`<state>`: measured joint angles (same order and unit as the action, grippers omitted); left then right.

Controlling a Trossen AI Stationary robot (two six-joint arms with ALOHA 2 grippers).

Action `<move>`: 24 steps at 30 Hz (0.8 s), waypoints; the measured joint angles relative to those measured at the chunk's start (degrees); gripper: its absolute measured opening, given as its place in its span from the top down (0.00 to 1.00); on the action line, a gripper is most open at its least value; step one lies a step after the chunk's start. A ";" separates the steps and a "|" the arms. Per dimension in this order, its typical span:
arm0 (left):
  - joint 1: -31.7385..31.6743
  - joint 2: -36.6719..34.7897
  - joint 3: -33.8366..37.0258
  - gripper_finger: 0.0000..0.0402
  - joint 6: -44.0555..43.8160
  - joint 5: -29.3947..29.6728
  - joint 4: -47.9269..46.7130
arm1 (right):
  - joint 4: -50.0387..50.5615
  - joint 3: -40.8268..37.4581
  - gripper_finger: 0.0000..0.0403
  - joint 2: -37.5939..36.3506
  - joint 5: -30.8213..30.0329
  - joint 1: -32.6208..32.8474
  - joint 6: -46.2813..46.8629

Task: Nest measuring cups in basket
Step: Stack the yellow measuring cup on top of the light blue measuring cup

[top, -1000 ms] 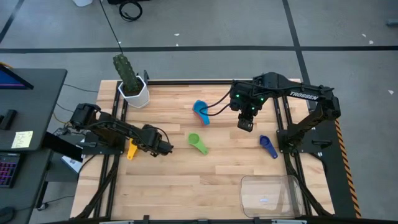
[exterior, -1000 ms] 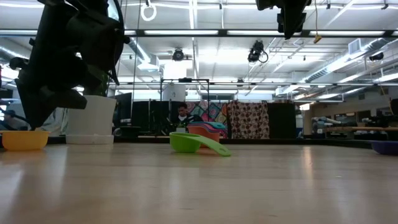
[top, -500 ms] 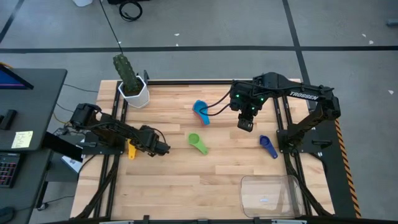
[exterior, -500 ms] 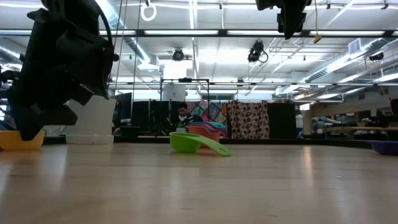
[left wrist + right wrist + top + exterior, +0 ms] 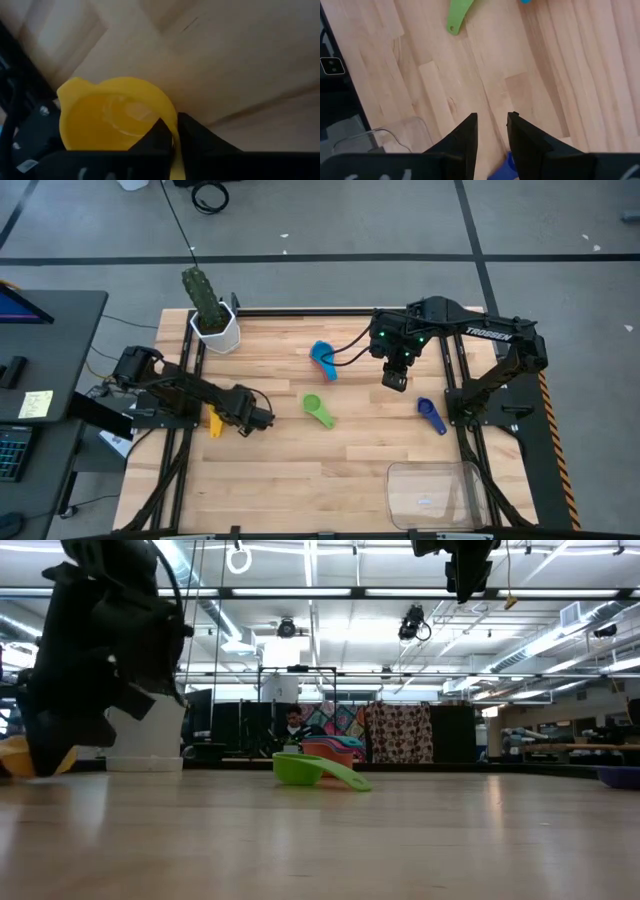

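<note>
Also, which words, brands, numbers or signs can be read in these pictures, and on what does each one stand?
"TROSSEN": white letters on the right arm, seen from above.
Yellow note on the side desk: it has marks, too small to read.
Basket: a small bluish mark on it, too small to read.
Measuring cups, cactus pot: no readable text.

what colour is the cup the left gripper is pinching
Yellow measuring cup, rim pinched by the left gripper; clearest in the left wrist view.

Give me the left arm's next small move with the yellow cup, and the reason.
Probably lift it straight up a little. The left gripper has its fingers pinched on the rim of the yellow cup, which sits at the table's left edge, far from the basket at the near right corner.
</note>
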<state>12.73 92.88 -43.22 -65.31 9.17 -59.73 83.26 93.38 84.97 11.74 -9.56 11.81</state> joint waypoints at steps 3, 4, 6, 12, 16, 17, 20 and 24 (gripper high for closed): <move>-0.73 0.00 -2.91 0.95 2.53 -0.18 0.01 | 0.01 0.00 0.73 0.00 -0.08 -0.02 -1.13; -1.13 0.00 -4.30 0.95 4.06 -0.47 -0.04 | 0.01 0.00 0.73 0.00 -0.08 -0.02 -1.83; -2.09 0.01 -7.46 0.95 7.51 -0.96 -0.41 | 0.29 0.00 0.73 -0.13 -0.14 -0.15 -3.84; -6.76 0.05 -20.80 0.95 14.17 -1.47 -3.45 | 0.75 0.00 0.73 -2.57 -0.20 -1.53 -9.66; -11.44 0.51 -31.02 0.95 18.04 -1.35 -5.94 | 0.71 0.00 0.73 -6.12 -1.18 -2.88 -13.35; -12.67 0.98 -33.51 0.95 19.23 -1.07 -6.64 | 0.71 0.00 0.73 -7.04 -1.76 -3.28 -13.76; -16.08 2.92 -40.76 0.95 21.52 1.14 -7.85 | 0.33 0.02 0.73 -9.63 -2.95 -4.46 -14.51; -19.90 7.88 -51.09 0.95 24.47 1.78 -10.11 | 0.11 0.02 0.73 -12.05 -3.28 -6.13 -15.22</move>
<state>-7.17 100.76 -94.31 -40.84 10.95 -69.84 83.37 93.41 72.92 8.46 -15.70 -3.41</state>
